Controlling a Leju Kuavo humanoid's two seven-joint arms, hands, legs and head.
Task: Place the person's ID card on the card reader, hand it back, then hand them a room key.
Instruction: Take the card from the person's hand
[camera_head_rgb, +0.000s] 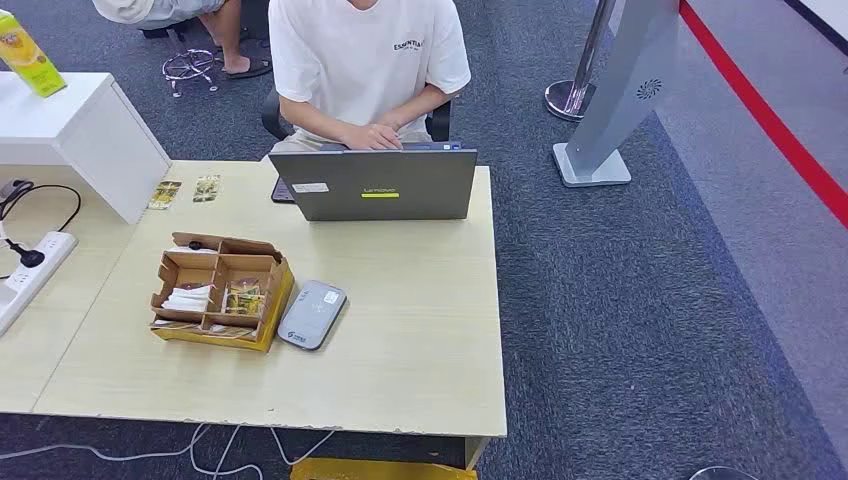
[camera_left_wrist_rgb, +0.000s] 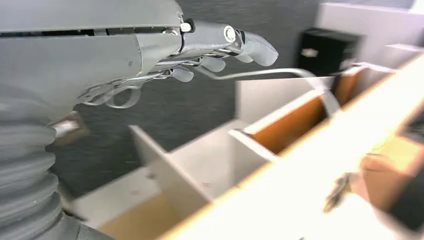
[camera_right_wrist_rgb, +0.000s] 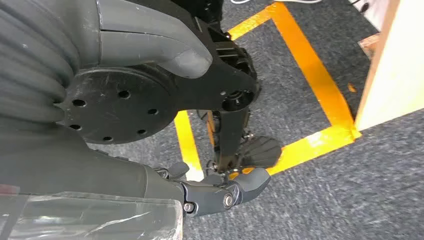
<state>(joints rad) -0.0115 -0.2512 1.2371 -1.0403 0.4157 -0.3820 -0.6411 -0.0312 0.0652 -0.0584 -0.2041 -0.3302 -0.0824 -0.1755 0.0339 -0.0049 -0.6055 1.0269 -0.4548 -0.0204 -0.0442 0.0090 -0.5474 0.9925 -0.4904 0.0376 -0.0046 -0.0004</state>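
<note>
Our left hand (camera_left_wrist_rgb: 165, 65) hangs beside the counter (camera_head_rgb: 400, 330), seen from its wrist camera with the light grey fingers (camera_left_wrist_rgb: 250, 47) stretched out nearly straight and slightly apart, holding nothing. The picture there is blurred; we make out the pale edge of the counter and white boxy shapes behind it, but cannot name them.

Our right hand (camera_right_wrist_rgb: 165, 125) hangs low over the carpet, above yellow tape (camera_right_wrist_rgb: 310, 85) marking a rectangle on the floor. The thick thumb lies along the palm and the dark fingers (camera_right_wrist_rgb: 235, 190) curl loosely at the tips with nothing between them; they are partly cut off and hidden by the hand's own cover, so we judge it open only from what shows.

From the head view, the grey card reader (camera_head_rgb: 312, 314) lies flat on the counter, touching the right side of a cardboard organiser (camera_head_rgb: 222, 290). The organiser's compartments hold white and patterned items too small for us to identify; whether room keys are among them we cannot tell. We cannot make out an ID card. A person in a white T-shirt (camera_head_rgb: 365, 60) sits behind a grey laptop (camera_head_rgb: 385, 185) at the far edge, hands at the keyboard. Two small cards (camera_head_rgb: 185, 190) lie near a white box (camera_head_rgb: 85, 135) at the far left.
</note>
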